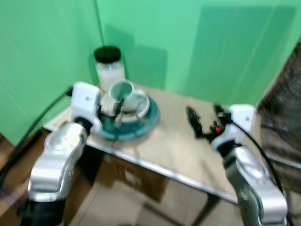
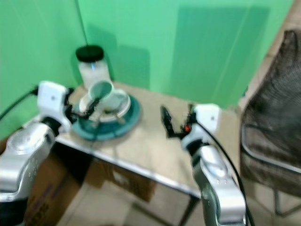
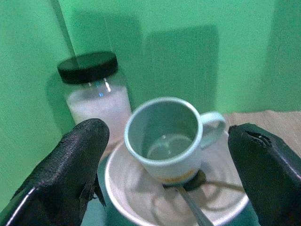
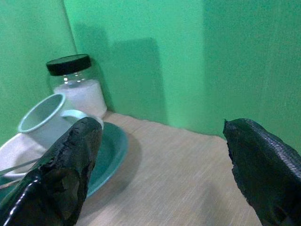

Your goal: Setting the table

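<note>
On the bench [image 1: 188, 150] there is one stack of tableware and one jar. The stack has three pieces: one dark teal plate [image 1: 141, 129] at the bottom, one white bowl [image 3: 141, 197] on it, and one pale blue-green mug [image 3: 164, 141] inside the bowl. The mug is tilted, its open mouth is turned up toward the robot, and its handle points to the robot's right. It is empty, and near its base there is a yellow-brown band. Two metal spoons lie in the bowl, with their dark ends under the mug. The stack stands near the left rear corner of the bench, just in front of the jar [image 1: 109, 66]. The jar is one glass jar with a black lid, filled with something white, and it stands against the green wall [image 1: 211, 42].

The left gripper [image 1: 115, 110] is at the near left side of the stack; its jaws are spread wide, one finger on each side of the mug, and they hold nothing. The right gripper [image 1: 204, 122] hangs above the bare middle of the bench, well apart from the stack, with jaws released and empty.

Under the bench stands one cardboard box [image 1: 131, 176]. One dark mesh chair [image 2: 275, 127] is at the robot's right.
</note>
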You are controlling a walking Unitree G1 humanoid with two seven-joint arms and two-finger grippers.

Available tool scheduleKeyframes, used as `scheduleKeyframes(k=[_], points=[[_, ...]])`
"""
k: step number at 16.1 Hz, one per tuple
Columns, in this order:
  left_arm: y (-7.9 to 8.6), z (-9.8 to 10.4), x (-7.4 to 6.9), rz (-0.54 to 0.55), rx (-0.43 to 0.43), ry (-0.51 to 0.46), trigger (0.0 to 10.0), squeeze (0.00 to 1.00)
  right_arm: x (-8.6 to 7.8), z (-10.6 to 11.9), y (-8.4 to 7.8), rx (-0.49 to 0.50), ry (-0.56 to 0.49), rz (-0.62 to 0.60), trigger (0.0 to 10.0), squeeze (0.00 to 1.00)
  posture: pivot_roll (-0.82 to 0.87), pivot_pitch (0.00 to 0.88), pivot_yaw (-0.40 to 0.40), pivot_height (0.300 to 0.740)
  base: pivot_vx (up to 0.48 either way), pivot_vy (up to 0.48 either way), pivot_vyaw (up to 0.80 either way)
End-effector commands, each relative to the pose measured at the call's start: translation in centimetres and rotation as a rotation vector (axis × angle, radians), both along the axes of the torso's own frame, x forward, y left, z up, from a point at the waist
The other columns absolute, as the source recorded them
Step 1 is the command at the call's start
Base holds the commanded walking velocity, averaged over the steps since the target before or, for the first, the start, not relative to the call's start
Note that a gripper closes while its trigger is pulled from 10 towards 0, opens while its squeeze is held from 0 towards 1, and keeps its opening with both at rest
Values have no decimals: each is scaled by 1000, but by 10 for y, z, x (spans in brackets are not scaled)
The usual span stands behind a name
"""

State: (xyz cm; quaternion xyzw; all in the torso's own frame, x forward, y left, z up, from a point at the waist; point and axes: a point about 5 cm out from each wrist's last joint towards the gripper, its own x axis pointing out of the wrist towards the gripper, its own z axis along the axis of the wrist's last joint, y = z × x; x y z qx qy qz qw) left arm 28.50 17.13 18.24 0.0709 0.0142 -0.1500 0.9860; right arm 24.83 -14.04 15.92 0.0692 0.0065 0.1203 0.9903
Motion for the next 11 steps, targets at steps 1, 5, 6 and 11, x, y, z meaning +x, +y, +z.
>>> scheduleKeyframes(k=[1, 5, 6, 11], points=[[-8, 4, 0, -31, -3, -19, 10000, 0, 0, -4, -9, -6, 12, -29, 10000, 1000, 93, 0, 39, 740, 300, 0, 0], [-10, 6, 0, -39, 4, -23, 10000, 0, 1, -6, -5, -12, 4, 16, 10000, 1000, 100, 0, 33, 740, 300, 0, 177], [-10, 6, 0, -41, 6, -24, 10000, 0, 1, -7, -4, -18, 2, 29, 10000, 1000, 103, 0, 29, 740, 296, 0, 800], [-11, 4, -2, -52, 17, -22, 10000, 0, 8, -6, -5, -42, -14, 39, 10000, 1000, 104, 0, 24, 740, 297, 0, 466]])
